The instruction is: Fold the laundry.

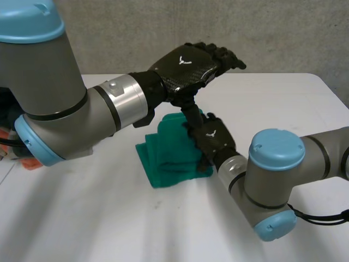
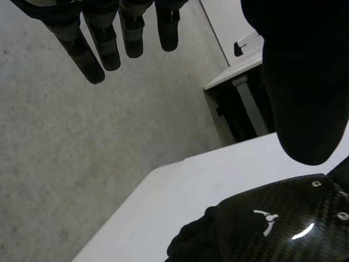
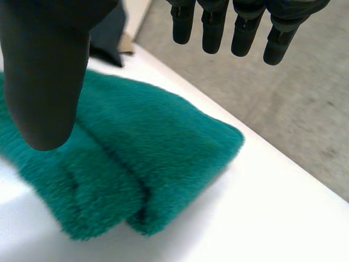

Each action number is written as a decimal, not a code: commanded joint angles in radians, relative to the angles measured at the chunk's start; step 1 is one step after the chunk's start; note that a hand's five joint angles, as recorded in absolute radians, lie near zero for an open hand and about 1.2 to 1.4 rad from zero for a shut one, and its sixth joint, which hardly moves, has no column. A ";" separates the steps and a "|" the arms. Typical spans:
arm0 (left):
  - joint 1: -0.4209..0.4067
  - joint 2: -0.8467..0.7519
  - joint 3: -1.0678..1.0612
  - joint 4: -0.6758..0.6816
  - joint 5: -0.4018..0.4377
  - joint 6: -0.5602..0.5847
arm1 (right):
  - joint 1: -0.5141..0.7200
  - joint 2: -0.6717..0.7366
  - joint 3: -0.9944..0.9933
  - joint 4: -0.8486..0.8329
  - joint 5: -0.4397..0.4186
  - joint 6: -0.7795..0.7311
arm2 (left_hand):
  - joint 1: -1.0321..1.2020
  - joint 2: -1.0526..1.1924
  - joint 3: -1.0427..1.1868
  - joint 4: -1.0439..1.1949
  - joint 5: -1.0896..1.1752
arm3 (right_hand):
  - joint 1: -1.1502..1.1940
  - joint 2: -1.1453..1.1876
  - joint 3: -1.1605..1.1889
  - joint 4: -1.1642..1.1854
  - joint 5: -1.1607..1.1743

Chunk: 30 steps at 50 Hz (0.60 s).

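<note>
A green towel (image 1: 163,158) lies folded into a thick bundle in the middle of the white table (image 1: 82,218). My right hand (image 1: 210,139) hovers low over the bundle's right side, open, with nothing held. In the right wrist view its fingers (image 3: 234,27) are straight and its thumb (image 3: 43,71) hangs above the folded towel (image 3: 152,147), clear of it. My left hand (image 1: 188,65) is raised above the towel's far end, open and empty. Its straight fingers (image 2: 103,38) point out past the table. Under its palm shows the back of my right hand (image 2: 272,224).
Orange and dark items (image 1: 22,158) lie at the table's left edge, behind my left arm. A grey wall stands beyond the table's far edge. A desk (image 2: 240,71) stands off past the table's corner.
</note>
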 commanded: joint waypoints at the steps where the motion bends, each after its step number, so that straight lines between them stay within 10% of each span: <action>1: 0.001 0.021 -0.006 0.015 -0.001 -0.010 | -0.047 0.022 -0.042 0.056 0.086 0.238 | -0.012 -0.026 -0.036 -0.025 -0.046 | -0.054 -0.037 -0.033 -0.034 -0.042; 23: 0.045 0.005 -0.035 0.018 0.009 -0.020 | -0.064 0.241 -0.276 0.245 0.029 0.475 | -0.012 -0.026 -0.036 -0.025 -0.046 | -0.054 -0.037 -0.033 -0.034 -0.042; 27: 0.053 0.007 -0.045 0.020 0.010 -0.020 | -0.068 0.267 -0.313 0.243 0.029 0.466 | -0.012 -0.026 -0.036 -0.025 -0.046 | 0.446 0.463 0.467 0.466 0.458; 28: 0.056 0.008 -0.049 0.021 0.012 -0.020 | -0.073 0.273 -0.325 0.242 0.025 0.461 | -0.012 -0.026 -0.036 -0.025 -0.046 | 1.160 1.178 1.182 1.181 1.173; 30: 0.061 0.010 -0.052 0.026 0.013 -0.020 | -0.082 0.275 -0.339 0.239 0.026 0.464 | -0.012 -0.026 -0.036 -0.025 -0.046 | 1.167 1.185 1.189 1.188 1.180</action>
